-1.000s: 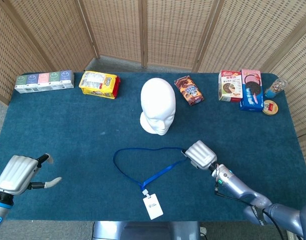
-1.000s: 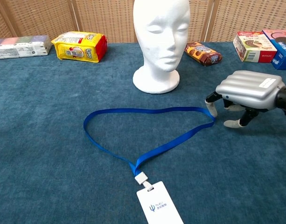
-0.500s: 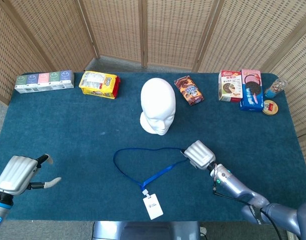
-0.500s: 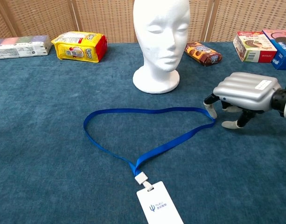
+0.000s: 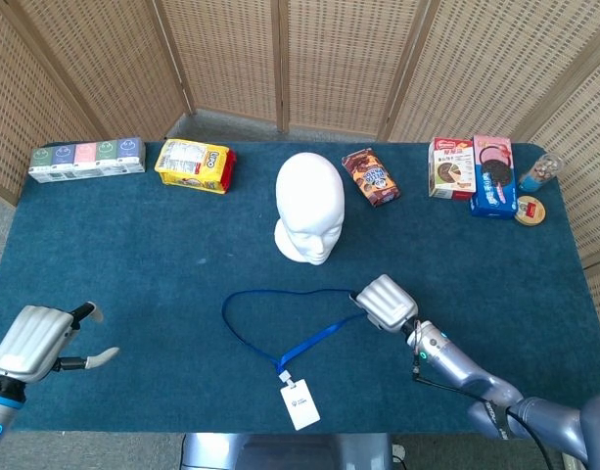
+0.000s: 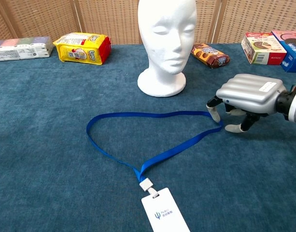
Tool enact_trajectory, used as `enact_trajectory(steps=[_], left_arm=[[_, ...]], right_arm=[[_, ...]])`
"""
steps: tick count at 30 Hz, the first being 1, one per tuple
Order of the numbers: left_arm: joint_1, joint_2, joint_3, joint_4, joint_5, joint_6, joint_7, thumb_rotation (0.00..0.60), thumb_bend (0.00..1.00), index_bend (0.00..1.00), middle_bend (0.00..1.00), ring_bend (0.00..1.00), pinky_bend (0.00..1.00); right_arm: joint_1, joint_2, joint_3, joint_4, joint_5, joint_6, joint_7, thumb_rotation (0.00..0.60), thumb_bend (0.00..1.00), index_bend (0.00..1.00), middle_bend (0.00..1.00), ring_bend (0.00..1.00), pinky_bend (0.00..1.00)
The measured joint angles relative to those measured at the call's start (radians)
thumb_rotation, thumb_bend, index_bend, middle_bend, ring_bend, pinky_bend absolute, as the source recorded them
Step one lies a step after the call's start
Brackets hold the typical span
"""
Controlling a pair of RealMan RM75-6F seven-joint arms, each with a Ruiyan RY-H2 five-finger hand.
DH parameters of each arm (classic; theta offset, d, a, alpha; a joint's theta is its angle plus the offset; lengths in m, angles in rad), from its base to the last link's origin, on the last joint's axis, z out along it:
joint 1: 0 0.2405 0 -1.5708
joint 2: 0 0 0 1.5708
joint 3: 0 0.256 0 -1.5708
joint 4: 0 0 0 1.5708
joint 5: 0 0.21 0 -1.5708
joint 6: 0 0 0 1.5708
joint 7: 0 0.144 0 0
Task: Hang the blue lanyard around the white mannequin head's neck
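Right hand (image 6: 246, 99) low over the cloth, palm down, fingers curled downward but apart, the lanyard's bend between finger and thumb, not yet gripped; one fingertip (image 6: 215, 115) just touching or barely short of the near bend of the blue lanyard (image 6: 138, 137), hard to tell which. Lanyard flat on the blue table (image 5: 133, 245), loop spread out to the left of that hand, strap running back toward the robot to a white badge card (image 6: 164, 215). White mannequin head (image 6: 166, 38) upright beyond the hand and to its left, well apart from the strap. Left hand (image 5: 35, 341) far off at the near table edge, fingers apart, empty. Likely trouble from here: thin, flat strap against fuzzy cloth, so fingertips may scrape past or push the bend away instead of getting under it; a pinch on one ply only could collapse the loop and leave too narrow an opening to pass over the crown; badge weight could drag the strap out of a light pinch on lifting; a wide sweep toward the neck could knock the light foam head over. Compared with a second ago: right hand shifted slightly leftward toward the strap's bend, gap to it closed; lanyard, head and left hand unchanged.
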Motion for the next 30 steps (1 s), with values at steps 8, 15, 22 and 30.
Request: enact_trajectory(steps=[8, 15, 22, 30], left_arm=[[0.002, -0.001, 0.004, 0.009, 0.0, 0.0, -0.01, 0.122, 0.09, 0.44, 0.95, 0.99, 0.89], [0.004, -0.001, 0.007, 0.013, 0.001, 0.001, -0.017, 0.121, 0.09, 0.44, 0.95, 0.99, 0.9], [0.004, -0.002, 0.009, 0.013, 0.003, 0.0, -0.019, 0.12, 0.09, 0.44, 0.95, 0.99, 0.89], [0.003, 0.001, 0.009, 0.012, 0.002, 0.001, -0.02, 0.119, 0.09, 0.44, 0.95, 0.99, 0.9]], right_arm=[[0.008, -0.009, 0.002, -0.002, 0.008, -0.007, -0.017, 0.599, 0.35, 0.49, 1.0, 1.0, 1.0], [0.01, -0.018, -0.001, 0.005, 0.01, -0.009, -0.027, 0.6, 0.35, 0.49, 1.0, 1.0, 1.0], [0.012, -0.024, -0.006, 0.013, 0.01, -0.009, -0.029, 0.6, 0.35, 0.5, 1.0, 1.0, 1.0], [0.014, -0.035, -0.005, 0.023, 0.014, -0.01, -0.029, 0.6, 0.37, 0.51, 1.0, 1.0, 1.0]])
